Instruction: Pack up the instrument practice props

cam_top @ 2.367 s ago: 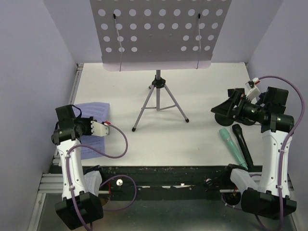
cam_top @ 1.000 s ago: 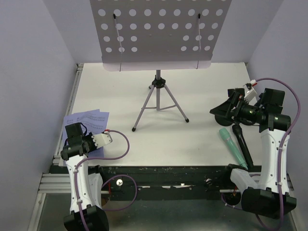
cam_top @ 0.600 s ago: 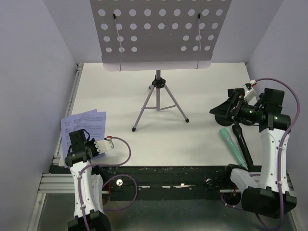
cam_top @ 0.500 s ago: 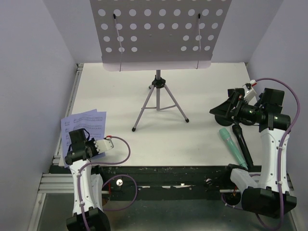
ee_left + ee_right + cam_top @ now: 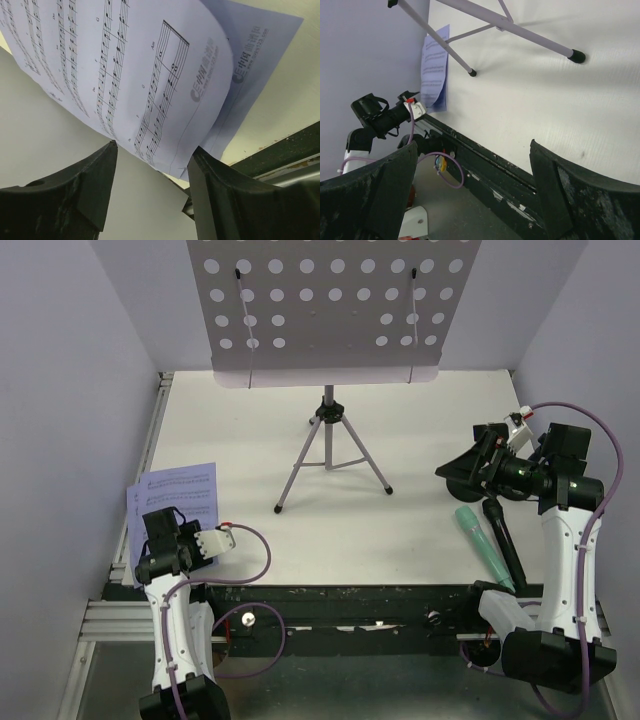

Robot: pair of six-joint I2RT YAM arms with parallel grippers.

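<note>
Left wrist view puts the left claw (image 5: 152, 172) nearest, standing wide: its two black fingers (image 5: 90, 195) are apart and nothing is pinched between them. Just past the fingertips the printed sheet-music pages (image 5: 125, 65) fill the picture. The front page curls, and its lower corner dips into the gap close to the right-hand finger; whether it touches that finger cannot be told. A second page lies behind it, jutting out above and to the right of the claw. Beyond the paper is the pale table (image 5: 305, 85), whose black front edge (image 5: 285, 147) runs just right of the claw.

Seen from the right wrist, the right claw (image 5: 472, 160) is spread fully and empty, hanging over bare tabletop. Ahead of it stand the slim legs of the lilac music rack (image 5: 530, 36). Farther on, the pages lie at the table's far side, next to the left arm (image 5: 375, 117).

From above, the mint-green microphone (image 5: 483, 543) and the black microphone (image 5: 503, 535) lie side by side on the near side of the right claw, close along that arm. The rack stands well to that claw's left and farther back, its perforated desk high over the tripod. The pages lie directly in front of the left claw, at the table's near left corner.
</note>
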